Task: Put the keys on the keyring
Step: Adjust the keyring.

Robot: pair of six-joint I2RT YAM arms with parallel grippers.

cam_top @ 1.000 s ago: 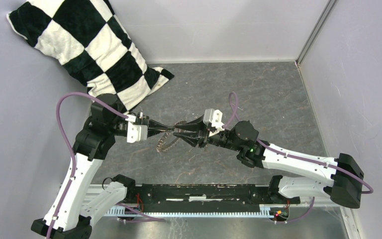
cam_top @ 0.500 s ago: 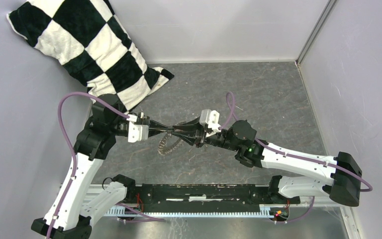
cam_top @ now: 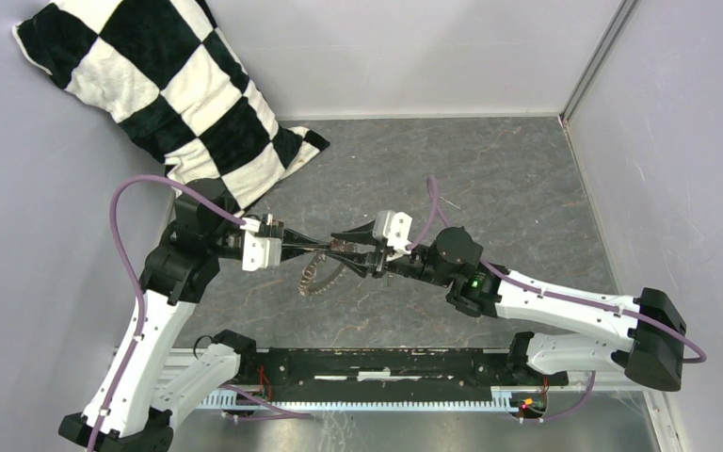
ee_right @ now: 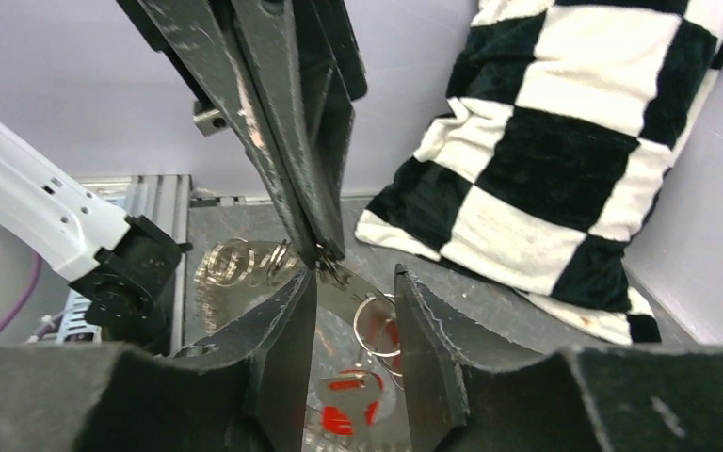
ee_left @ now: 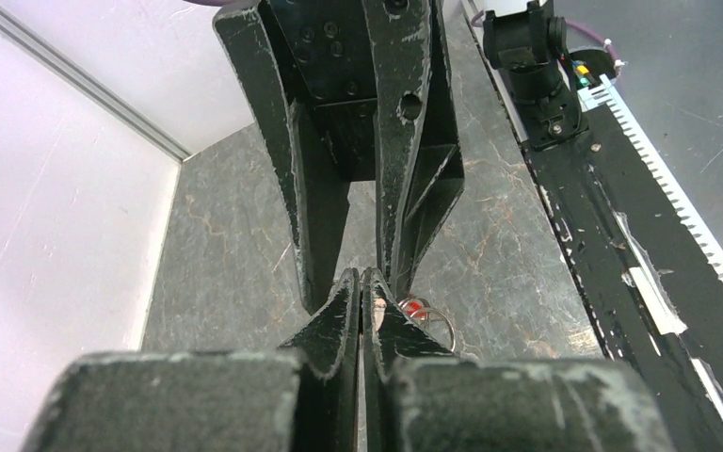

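Observation:
My left gripper [cam_top: 323, 247] is shut on the keyring [cam_top: 317, 274], a chain of small silver rings that hangs below its fingertips above the floor. In the left wrist view the left gripper [ee_left: 362, 279] is closed, with a ring and the red tag [ee_left: 415, 307] just beyond it. My right gripper [cam_top: 338, 245] faces it tip to tip, open, its fingers [ee_left: 321, 235] straddling the left fingertips. In the right wrist view the right gripper [ee_right: 354, 273] has rings [ee_right: 241, 264], the red tag [ee_right: 344, 414] and a shiny flat metal surface in its gap. I cannot make out the key.
A black-and-white checked cushion [cam_top: 174, 89] leans in the back left corner and shows in the right wrist view [ee_right: 565, 141]. Grey walls close the floor [cam_top: 490, 179] on three sides. A black rail [cam_top: 386, 363] runs along the near edge between the arm bases.
My right gripper has barely moved and its jaws have opened wider around the left fingertips. The left arm has stayed put, and the ring chain has shifted slightly.

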